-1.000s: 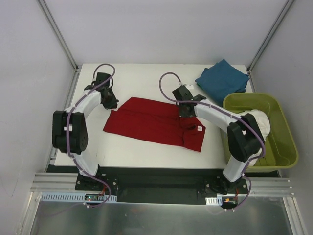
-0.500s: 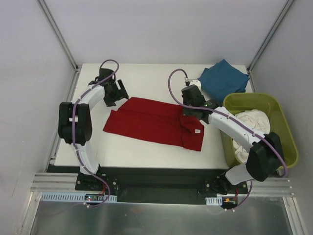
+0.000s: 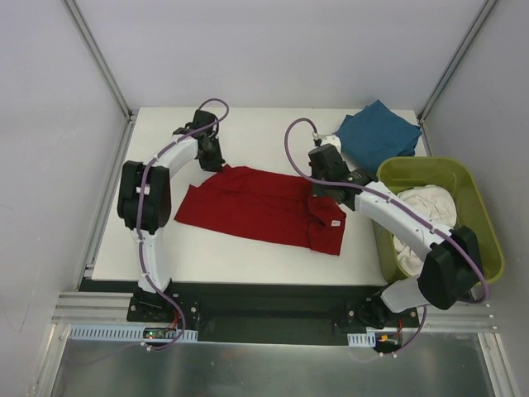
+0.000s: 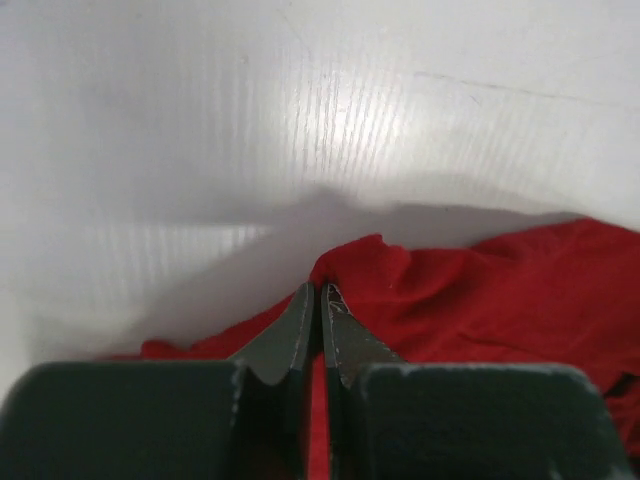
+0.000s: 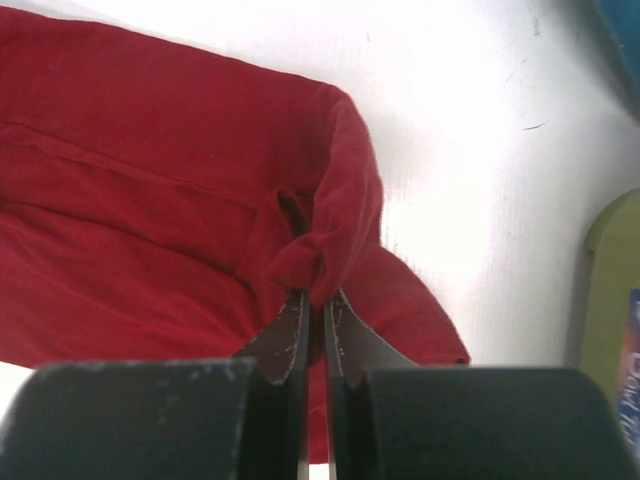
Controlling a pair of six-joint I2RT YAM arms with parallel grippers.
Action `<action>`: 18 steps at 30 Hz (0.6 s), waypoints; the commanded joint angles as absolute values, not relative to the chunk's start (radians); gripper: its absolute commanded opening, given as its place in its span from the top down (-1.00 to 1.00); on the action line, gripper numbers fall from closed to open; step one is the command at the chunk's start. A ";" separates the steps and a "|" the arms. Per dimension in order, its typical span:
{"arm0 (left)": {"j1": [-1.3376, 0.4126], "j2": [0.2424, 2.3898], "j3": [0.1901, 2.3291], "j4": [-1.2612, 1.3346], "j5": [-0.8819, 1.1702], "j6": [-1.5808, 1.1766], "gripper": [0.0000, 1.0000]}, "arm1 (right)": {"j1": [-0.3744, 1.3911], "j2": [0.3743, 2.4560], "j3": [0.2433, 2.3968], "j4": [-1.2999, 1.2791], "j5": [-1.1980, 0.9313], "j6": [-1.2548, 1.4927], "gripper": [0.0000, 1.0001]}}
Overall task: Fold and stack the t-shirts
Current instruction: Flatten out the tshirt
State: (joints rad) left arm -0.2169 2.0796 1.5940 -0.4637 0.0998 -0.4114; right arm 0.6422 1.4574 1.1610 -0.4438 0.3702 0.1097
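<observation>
The deep red t-shirt (image 3: 256,207) lies spread on the white table, its white neck label (image 3: 336,220) near the right end. My left gripper (image 3: 216,162) is shut on the shirt's far left corner; in the left wrist view (image 4: 321,291) the red cloth (image 4: 480,290) is pinched between the jaws. My right gripper (image 3: 318,188) is shut on a bunched fold at the shirt's far right edge, which shows in the right wrist view (image 5: 322,297) on the red cloth (image 5: 150,180). The teal-blue t-shirt (image 3: 376,132) lies folded at the back right. The white t-shirt (image 3: 426,217) sits in the tub.
The olive-green plastic tub (image 3: 479,240) stands on the table's right end, beside my right arm. Metal frame posts rise at the back corners. The table's near edge (image 3: 248,277) runs in front of the red shirt.
My left gripper has moved right along the back to the shirt's far left corner and shut on it. My right gripper shifted slightly toward the far edge and holds a fold.
</observation>
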 commanded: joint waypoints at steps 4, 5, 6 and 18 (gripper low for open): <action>-0.206 1.527 1.431 -0.489 -0.069 -0.417 1.00 | 0.646 1.178 1.212 -0.509 0.457 0.032 0.99; -0.207 1.397 1.408 -0.489 -0.092 -0.425 1.00 | 0.647 1.142 1.215 -0.520 0.456 0.028 0.99; -0.207 1.329 1.387 -0.489 -0.113 -0.440 1.00 | 0.646 1.061 1.215 -0.526 0.460 0.023 0.99; -0.209 0.526 1.388 -0.497 -0.020 -0.532 1.00 | 0.646 0.597 1.434 -0.549 -0.033 0.026 0.99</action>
